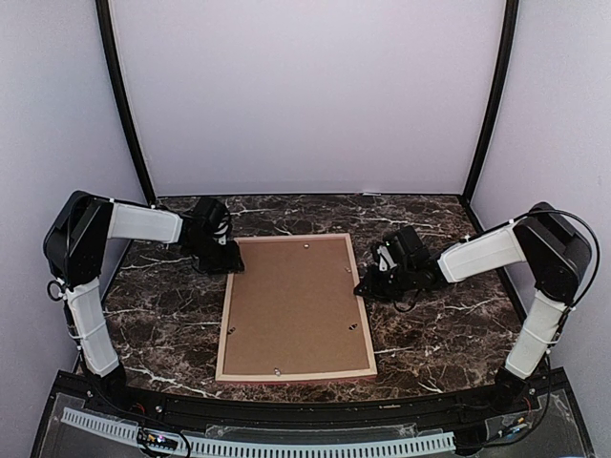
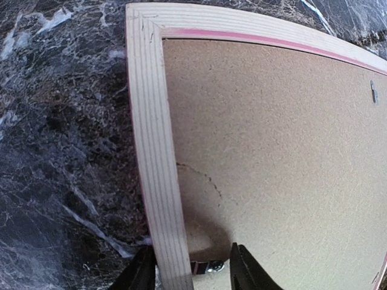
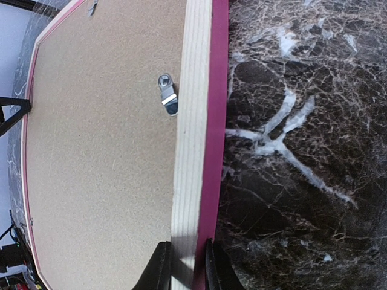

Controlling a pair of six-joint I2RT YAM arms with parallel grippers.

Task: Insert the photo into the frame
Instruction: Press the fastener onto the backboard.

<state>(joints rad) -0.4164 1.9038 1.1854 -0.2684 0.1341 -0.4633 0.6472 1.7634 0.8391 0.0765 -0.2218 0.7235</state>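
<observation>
The frame (image 1: 296, 376) lies face down on the marble table (image 1: 162, 315), with the brown backing board (image 1: 296, 305) inside. The right gripper (image 3: 184, 260) pinches its right side. The left gripper (image 2: 190, 260) sits wide over the far left corner.

Dark marbled table (image 1: 162, 324), the frame (image 2: 154, 151) flat on it, apparently face down; brown backing board (image 1: 296, 305) uppermost

Overhead plus wrist close-ups of frame (image 1: 296, 377)
</observation>
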